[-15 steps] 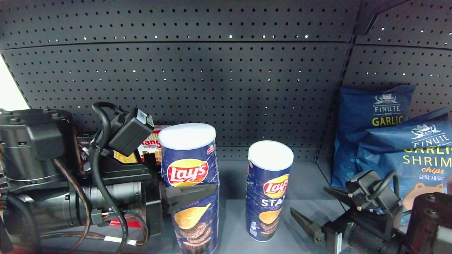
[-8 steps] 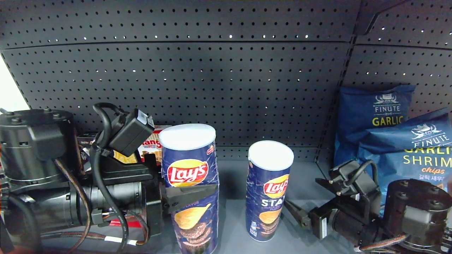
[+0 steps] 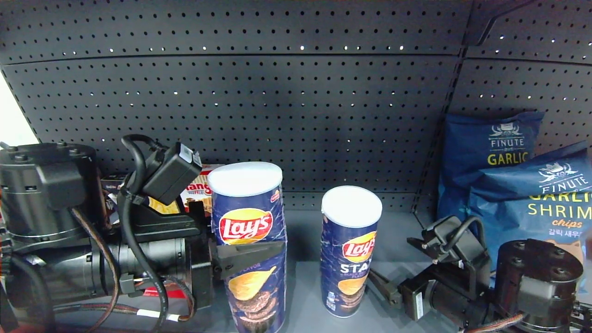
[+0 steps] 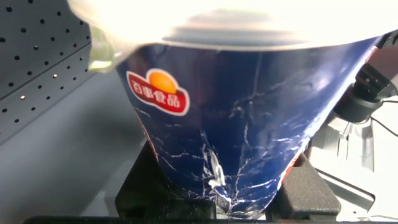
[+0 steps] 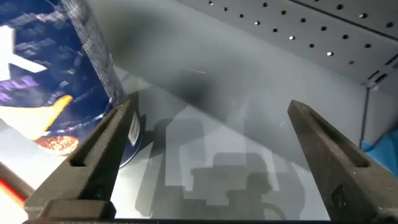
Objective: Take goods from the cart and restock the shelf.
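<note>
Two dark blue chip cans with white lids stand on the grey shelf point(image 3: 303, 231). My left gripper point(image 3: 259, 249) is shut on the left can point(image 3: 247, 217), one finger crossing its front; the left wrist view has this can point(image 4: 249, 124) close up between the jaws. The second can point(image 3: 350, 240) stands free to its right. My right gripper point(image 3: 391, 259) is open low on the shelf, its near finger at that can's lower right side. From the right wrist, the gripper point(image 5: 211, 155) holds nothing, and the can point(image 5: 56, 81) sits just outside one finger.
Two blue snack bags point(image 3: 490, 152) point(image 3: 545, 199) lean at the right, against the side wall. A wafer box point(image 3: 200, 188) stands behind my left wrist. The pegboard back wall point(image 3: 296, 115) closes the rear. Bare shelf lies between and behind the cans.
My right arm has moved left across the shelf until its near finger reached the second can, whose top has shifted slightly left. The left arm and its can are unchanged.
</note>
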Robot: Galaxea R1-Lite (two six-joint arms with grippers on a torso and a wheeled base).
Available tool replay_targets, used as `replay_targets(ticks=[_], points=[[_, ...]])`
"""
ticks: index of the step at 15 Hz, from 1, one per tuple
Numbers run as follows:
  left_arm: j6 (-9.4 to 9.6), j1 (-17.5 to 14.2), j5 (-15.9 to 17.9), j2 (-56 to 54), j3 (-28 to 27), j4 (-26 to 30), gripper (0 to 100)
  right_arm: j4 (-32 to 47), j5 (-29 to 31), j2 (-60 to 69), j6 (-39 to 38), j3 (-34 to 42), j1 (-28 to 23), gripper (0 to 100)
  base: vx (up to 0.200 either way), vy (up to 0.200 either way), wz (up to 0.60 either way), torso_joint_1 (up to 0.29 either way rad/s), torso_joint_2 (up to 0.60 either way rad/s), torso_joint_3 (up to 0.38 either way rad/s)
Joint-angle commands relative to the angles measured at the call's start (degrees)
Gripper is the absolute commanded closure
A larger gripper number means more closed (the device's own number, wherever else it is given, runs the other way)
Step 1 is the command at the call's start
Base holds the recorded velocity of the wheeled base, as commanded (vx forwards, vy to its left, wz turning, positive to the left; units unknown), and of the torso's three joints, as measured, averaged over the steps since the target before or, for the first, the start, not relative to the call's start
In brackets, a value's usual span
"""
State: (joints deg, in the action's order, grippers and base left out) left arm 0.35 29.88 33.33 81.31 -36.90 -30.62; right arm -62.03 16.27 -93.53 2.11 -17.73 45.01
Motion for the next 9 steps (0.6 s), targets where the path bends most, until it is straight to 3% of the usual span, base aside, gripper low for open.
replay_targets(ticks=[1, 9], points=[[0.0, 0.0, 0.0, 0.1, 0.0, 0.0, 100, 0.0, 0.0, -0.2, 0.0, -0.1, 0.4, 0, 0.0, 0.0, 0.0, 0.0, 0.0, 0.0], [0.0, 0.0, 0.0, 0.1, 0.1, -0.1, 100, -0.3, 0.1, 0.1, 0.0, 0.3, 1.7, 0, 0.0, 0.0, 0.0, 0.0, 0.0, 0.0]])
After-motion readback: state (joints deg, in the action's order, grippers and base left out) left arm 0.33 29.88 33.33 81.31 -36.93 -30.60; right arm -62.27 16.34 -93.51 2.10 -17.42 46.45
